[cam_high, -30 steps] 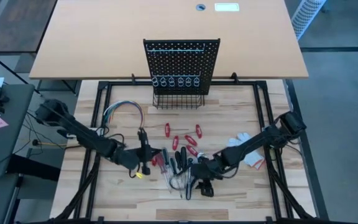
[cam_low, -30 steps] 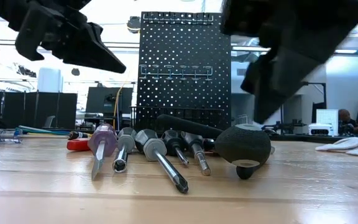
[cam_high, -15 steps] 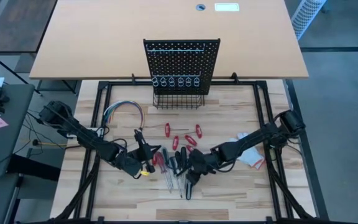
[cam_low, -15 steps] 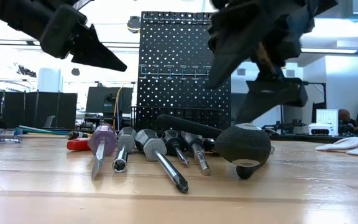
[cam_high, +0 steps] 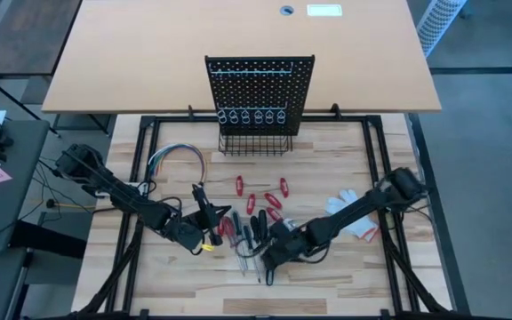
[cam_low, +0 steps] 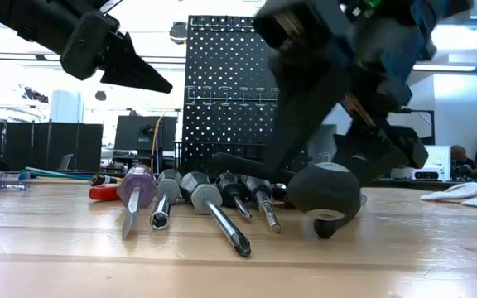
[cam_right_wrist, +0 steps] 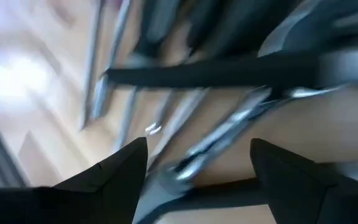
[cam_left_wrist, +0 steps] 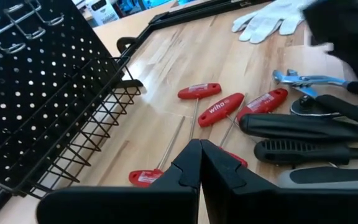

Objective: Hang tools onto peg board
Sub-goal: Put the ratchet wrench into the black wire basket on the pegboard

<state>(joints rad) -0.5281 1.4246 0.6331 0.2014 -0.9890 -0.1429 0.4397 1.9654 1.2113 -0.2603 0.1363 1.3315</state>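
Observation:
Several screwdrivers with black and grey handles point(cam_high: 247, 236) lie side by side on the wooden table near its front edge; they also show in the low view point(cam_low: 214, 199). Several red T-handle tools point(cam_high: 260, 196) lie behind them. The black peg board point(cam_high: 259, 89) stands upright at the far middle, its ring holders and wire basket point(cam_high: 256, 144) empty. My right gripper point(cam_high: 269, 255) is open, low over the right side of the screwdriver row point(cam_right_wrist: 197, 162). My left gripper point(cam_high: 210, 216) is shut and empty, raised above the left of the row point(cam_left_wrist: 199, 152).
A white glove point(cam_high: 352, 213) lies right of the tools, under my right arm. A bundle of coloured wires point(cam_high: 176, 160) lies at the far left. A dark round-headed tool point(cam_low: 323, 190) rests at the right end of the row. Bare wood lies between tools and basket.
My right gripper has come down and toward the table's left, from above the right end of the tool row to low over the screwdrivers, still open. The tools have not moved.

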